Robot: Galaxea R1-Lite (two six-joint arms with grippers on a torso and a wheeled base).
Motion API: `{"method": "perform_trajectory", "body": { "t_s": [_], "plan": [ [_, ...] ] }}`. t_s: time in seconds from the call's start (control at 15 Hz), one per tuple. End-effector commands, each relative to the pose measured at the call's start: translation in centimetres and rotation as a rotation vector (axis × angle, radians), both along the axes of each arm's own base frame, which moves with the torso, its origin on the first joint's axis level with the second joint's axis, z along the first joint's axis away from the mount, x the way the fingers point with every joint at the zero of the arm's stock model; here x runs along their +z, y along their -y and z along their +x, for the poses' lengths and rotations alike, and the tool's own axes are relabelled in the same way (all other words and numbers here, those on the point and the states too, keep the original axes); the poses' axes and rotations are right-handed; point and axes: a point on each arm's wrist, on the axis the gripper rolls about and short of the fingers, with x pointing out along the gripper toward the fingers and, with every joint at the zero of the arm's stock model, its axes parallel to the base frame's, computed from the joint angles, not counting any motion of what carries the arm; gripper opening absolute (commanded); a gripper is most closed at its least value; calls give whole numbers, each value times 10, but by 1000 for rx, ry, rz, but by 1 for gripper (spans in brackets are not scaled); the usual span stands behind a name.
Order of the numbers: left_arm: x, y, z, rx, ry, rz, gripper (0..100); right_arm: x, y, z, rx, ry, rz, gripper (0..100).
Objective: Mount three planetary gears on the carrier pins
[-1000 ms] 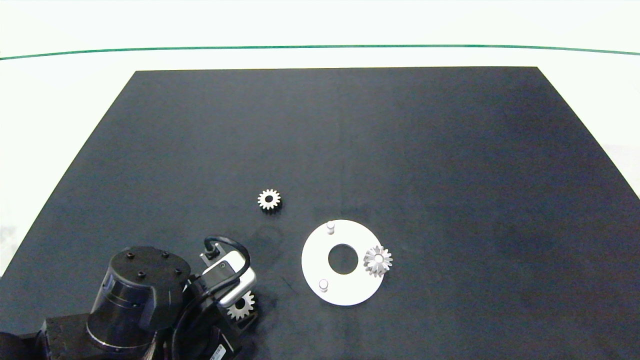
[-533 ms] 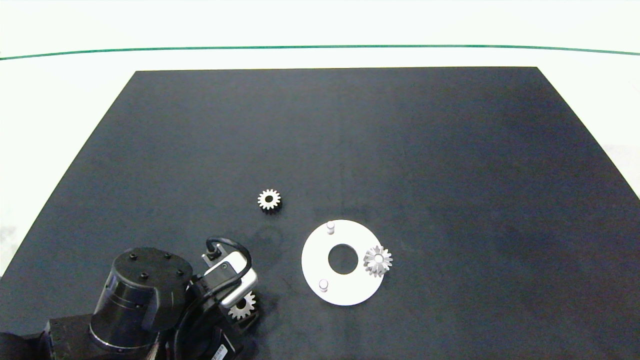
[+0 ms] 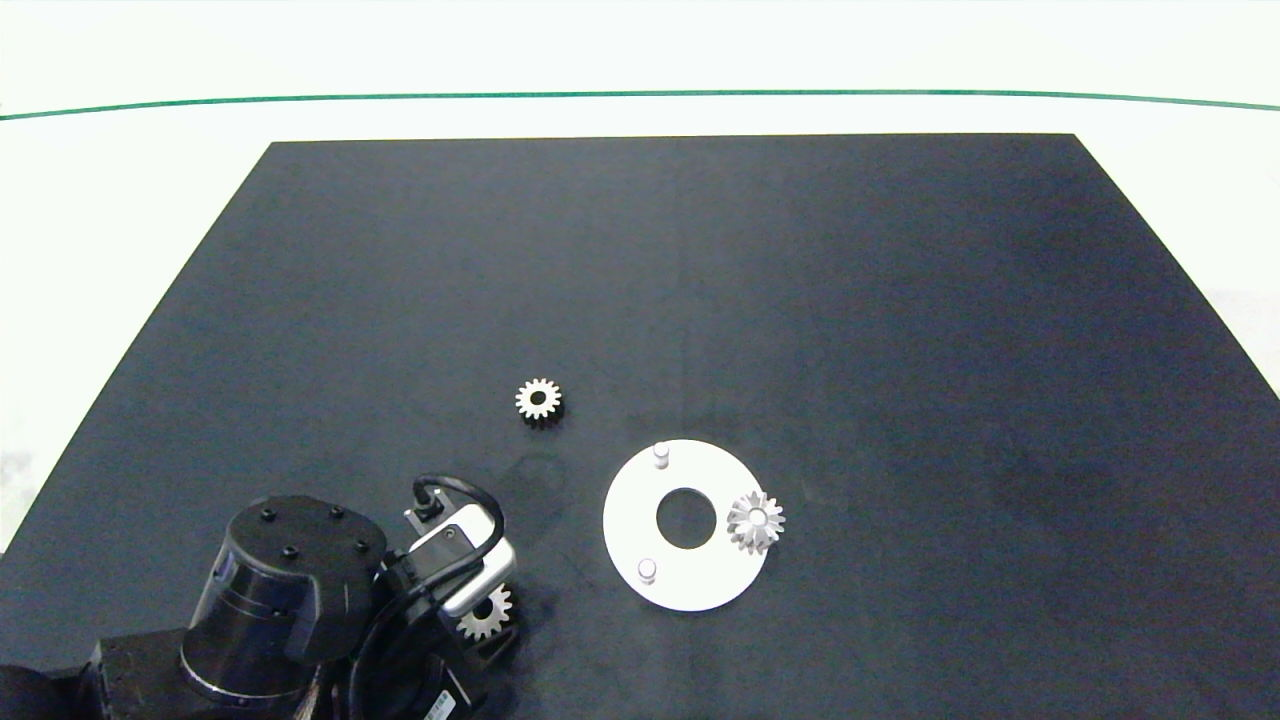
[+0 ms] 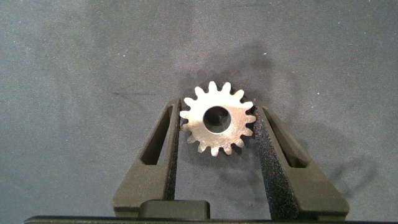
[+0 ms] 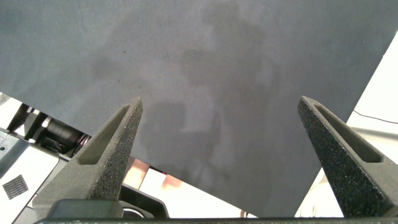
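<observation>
Head view: overhead, looking down across the whole black mat [image 3: 700, 280]; left wrist view: close, straight down on the mat [image 4: 74, 56] past its own fingers [image 4: 155, 155], sharing one gear [image 4: 216, 118] [image 3: 486, 612] with the head view; right wrist view: oblique, higher, over the mat's edge [image 5: 205, 93].

Bare mat [image 3: 900, 330] right of disc [image 3: 640, 520]; loose gear [image 3: 539, 399] near its far-left.

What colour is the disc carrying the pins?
White disc, with whitish-grey pins; clearest in the head view.
</observation>
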Motion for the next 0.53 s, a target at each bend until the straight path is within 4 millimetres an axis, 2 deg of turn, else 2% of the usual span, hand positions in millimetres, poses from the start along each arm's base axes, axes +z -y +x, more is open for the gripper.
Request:
{"method": "perform_trajectory", "body": {
  "t_s": [0.07,0.27,0.53],
  "plan": [
    [1,0,-1,-2,6,1,4,0,1,-1,-1,-2,-4,100],
    [13,-4,-9,-19,50,-31,1,0,1,-1,-1,-2,-4,100],
    [26,6,-16,-50,83,-36,1,0,0,0,-1,-2,-4,100]
  ]
}}
